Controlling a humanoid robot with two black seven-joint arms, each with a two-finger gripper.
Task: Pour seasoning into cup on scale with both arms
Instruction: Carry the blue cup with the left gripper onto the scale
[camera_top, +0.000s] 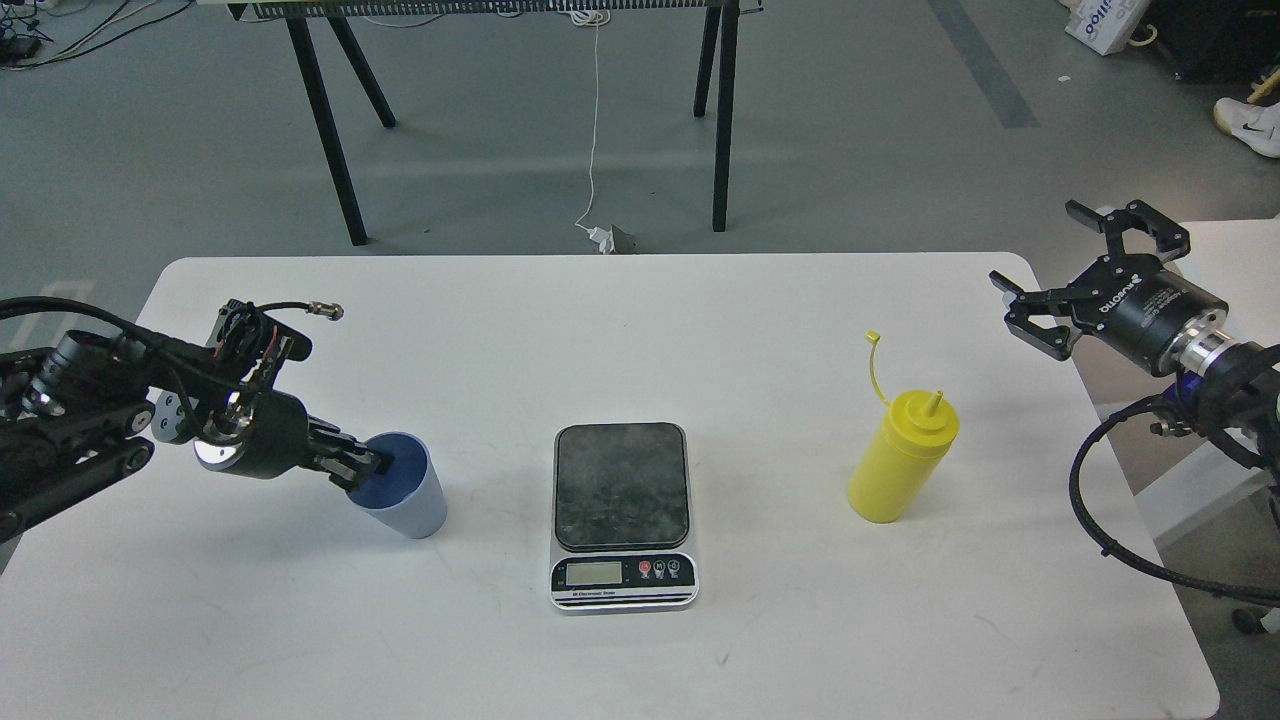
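Note:
The light blue cup (410, 500) stands on the white table (640, 320) left of the scale, tilted with its mouth towards my left arm. My left gripper (366, 466) is shut on the cup's near-left rim, one finger inside it. The scale (621, 485) lies at the table's middle with nothing on its dark platform. The yellow seasoning bottle (900, 462) stands upright right of the scale, its cap strap sticking up. My right gripper (1037, 245) is open and empty, up in the air at the table's far right edge, well apart from the bottle.
A black-legged trestle table (325, 120) stands on the floor beyond the table. A second white surface (1235, 250) lies behind my right arm. A white cable (595, 130) hangs down to the floor at the back.

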